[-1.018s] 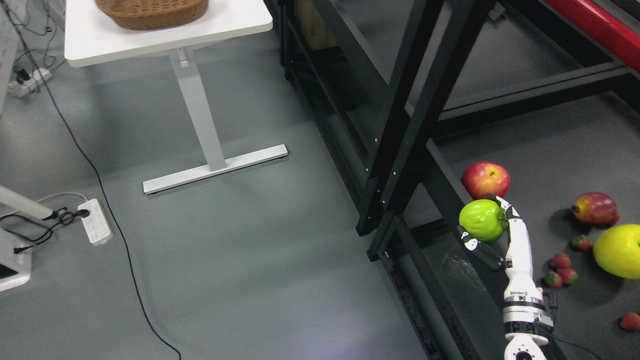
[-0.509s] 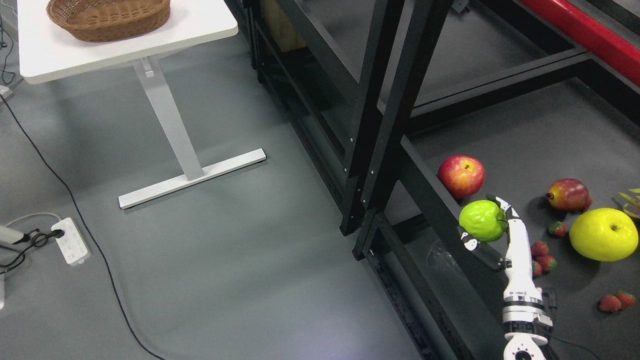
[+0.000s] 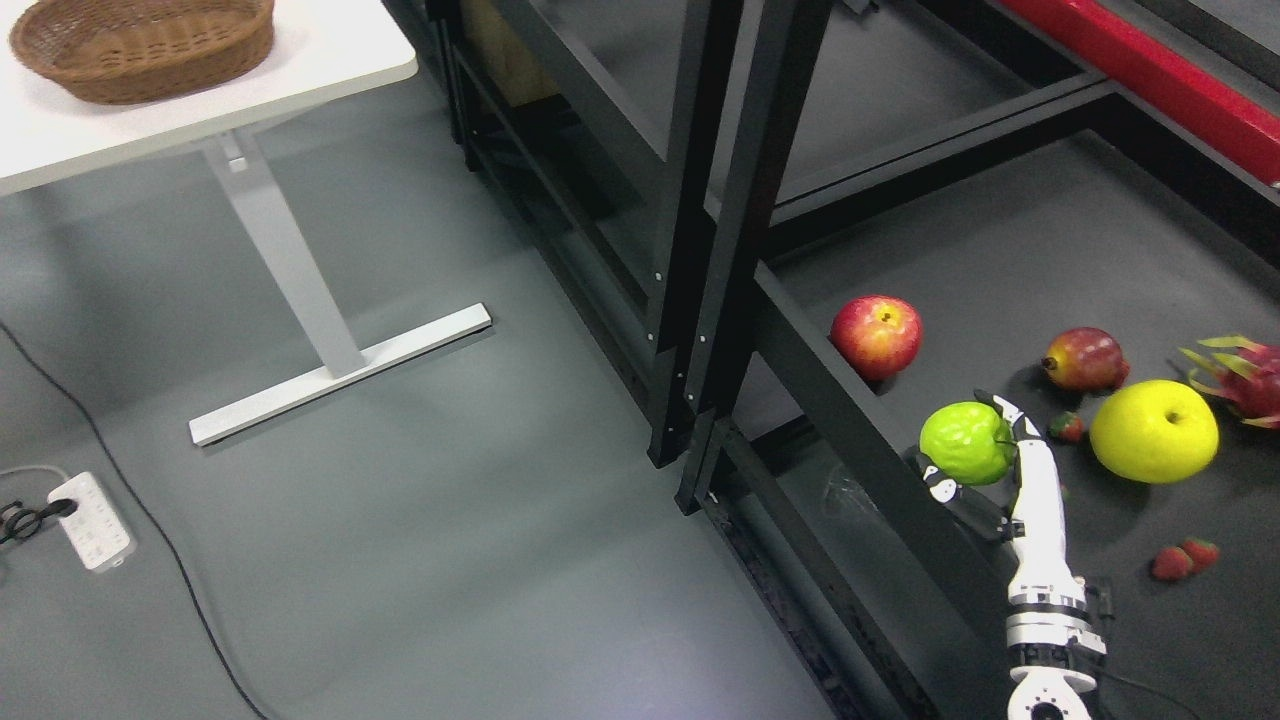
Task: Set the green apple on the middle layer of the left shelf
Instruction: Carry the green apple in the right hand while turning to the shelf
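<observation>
- The right robot hand [image 3: 985, 470] rises from the bottom edge at the right, its white forearm upright and its fingers [image 3: 1012, 415] clamped around the green apple [image 3: 966, 443].
- The green apple is held in the air, off any surface, just above the front rail of the black shelf frame [image 3: 720, 230] and over the near edge of the dark shelf board [image 3: 1000, 250].
- A red apple [image 3: 876, 336] lies on that board, near the green apple and further back to its left.
- A yellow apple [image 3: 1153, 431] lies to the right of the robot hand, with a dark red pomegranate-like fruit [image 3: 1083, 359] just behind it.
- A dragon fruit [image 3: 1240, 375] shows at the right edge, partly cut off.
- One small strawberry [image 3: 1067, 427] lies between the robot hand and the yellow apple; two more strawberries [image 3: 1183, 559] lie together nearer the bottom right.
- On the left, a white desk [image 3: 330, 60] carries a wicker basket [image 3: 140, 45] and stands on the grey floor [image 3: 450, 500].
- A white power strip [image 3: 92, 507] lies on the floor at the left edge, with a black cable [image 3: 180, 590] running past it.
</observation>
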